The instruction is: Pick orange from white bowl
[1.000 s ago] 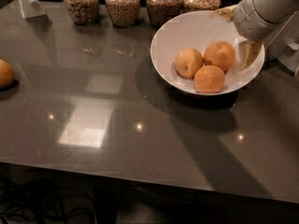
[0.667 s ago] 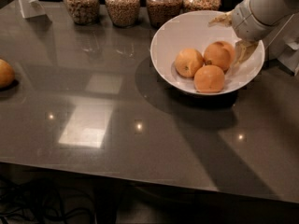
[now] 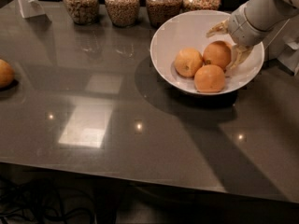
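Note:
The white bowl (image 3: 168, 41) stands at the back right of the dark table and holds three oranges. A paler yellowish one (image 3: 188, 62) lies on the left and a deep orange one (image 3: 210, 78) at the front. Another deep orange one (image 3: 217, 55) lies at the back right. I can make out a stem dot on the left one and the back right one. My gripper (image 3: 228, 43) reaches into the bowl from the right and is open. One finger (image 3: 217, 30) is above and behind the back right orange. The other finger (image 3: 239, 56) is against that orange's right side.
Four glass jars of grains (image 3: 122, 4) stand in a row along the table's back edge behind the bowl. A white stand (image 3: 27, 1) is at the back left. A lone orange (image 3: 4, 73) lies at the left edge. A white object (image 3: 287, 48) is right of the bowl.
My gripper has come down and a little to the left, deeper into the bowl, closing in around the back right orange. The oranges and bowl have not moved.

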Tool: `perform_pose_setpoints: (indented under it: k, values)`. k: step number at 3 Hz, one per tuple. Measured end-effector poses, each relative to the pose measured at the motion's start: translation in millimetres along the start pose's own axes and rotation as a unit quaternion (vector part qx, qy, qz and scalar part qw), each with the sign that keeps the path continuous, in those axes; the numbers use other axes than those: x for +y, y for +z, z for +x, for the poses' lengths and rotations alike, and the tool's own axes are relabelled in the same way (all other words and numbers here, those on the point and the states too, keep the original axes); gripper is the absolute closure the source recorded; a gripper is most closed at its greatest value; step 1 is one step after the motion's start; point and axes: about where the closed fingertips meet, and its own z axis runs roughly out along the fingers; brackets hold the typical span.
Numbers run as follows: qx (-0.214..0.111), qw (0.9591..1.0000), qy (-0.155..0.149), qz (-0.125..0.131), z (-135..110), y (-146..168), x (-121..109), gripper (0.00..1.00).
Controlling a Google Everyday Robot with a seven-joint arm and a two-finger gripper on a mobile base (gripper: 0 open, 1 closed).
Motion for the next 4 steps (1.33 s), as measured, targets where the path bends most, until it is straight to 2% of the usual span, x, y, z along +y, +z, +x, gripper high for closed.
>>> perform_pose_setpoints:
  k: [2,4]
  values:
    - [-0.026,0.9992,-0.011,-0.028,-13,27,10,0.34]
    - [-0.027,0.9991,-0.01,-0.032,-13,25,9,0.77]
